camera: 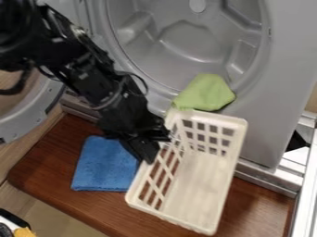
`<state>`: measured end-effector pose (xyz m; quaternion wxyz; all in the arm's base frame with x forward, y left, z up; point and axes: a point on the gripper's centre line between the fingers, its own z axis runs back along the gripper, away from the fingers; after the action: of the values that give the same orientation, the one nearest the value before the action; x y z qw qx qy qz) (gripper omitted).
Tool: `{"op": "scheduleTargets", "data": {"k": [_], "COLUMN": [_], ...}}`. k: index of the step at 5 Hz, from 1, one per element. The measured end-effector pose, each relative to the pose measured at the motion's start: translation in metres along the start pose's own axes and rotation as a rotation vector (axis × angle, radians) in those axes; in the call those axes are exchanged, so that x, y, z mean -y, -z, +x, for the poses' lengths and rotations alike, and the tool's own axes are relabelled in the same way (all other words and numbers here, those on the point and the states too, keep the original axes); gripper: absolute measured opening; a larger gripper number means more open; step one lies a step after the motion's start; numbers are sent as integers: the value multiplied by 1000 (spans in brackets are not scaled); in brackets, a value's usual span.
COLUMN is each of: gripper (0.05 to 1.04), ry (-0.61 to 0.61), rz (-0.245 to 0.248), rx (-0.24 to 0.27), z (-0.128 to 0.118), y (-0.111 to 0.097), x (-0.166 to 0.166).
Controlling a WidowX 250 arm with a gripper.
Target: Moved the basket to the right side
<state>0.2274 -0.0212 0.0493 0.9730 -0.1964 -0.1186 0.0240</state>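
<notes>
My jaws pinch the white rectangular plastic basket (202, 183), right of the blue cloth square (105, 164); moving it right and setting it down remain.

Free room inside the basket (199, 185), black arm (93, 76) in the way alongside

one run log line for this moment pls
pincer at side wall of white basket | hold: unclear | wooden board below | blue cloth alongside | green cloth by washer

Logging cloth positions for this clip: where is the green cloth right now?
In the camera view, the green cloth is right of centre, at the bottom of the washer opening, just above the white basket.
</notes>
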Motion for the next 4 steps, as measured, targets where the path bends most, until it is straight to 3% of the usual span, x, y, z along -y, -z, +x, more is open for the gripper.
{"op": "scheduleTargets", "data": {"k": [2,3,4], "gripper": [52,52,52], "ry": [58,41,25], "rz": [-24,-46,-37], "rx": [-97,-106,-113], "z": [-10,-11,-8], "y": [38,58,74], "x": [25,28,24]}}
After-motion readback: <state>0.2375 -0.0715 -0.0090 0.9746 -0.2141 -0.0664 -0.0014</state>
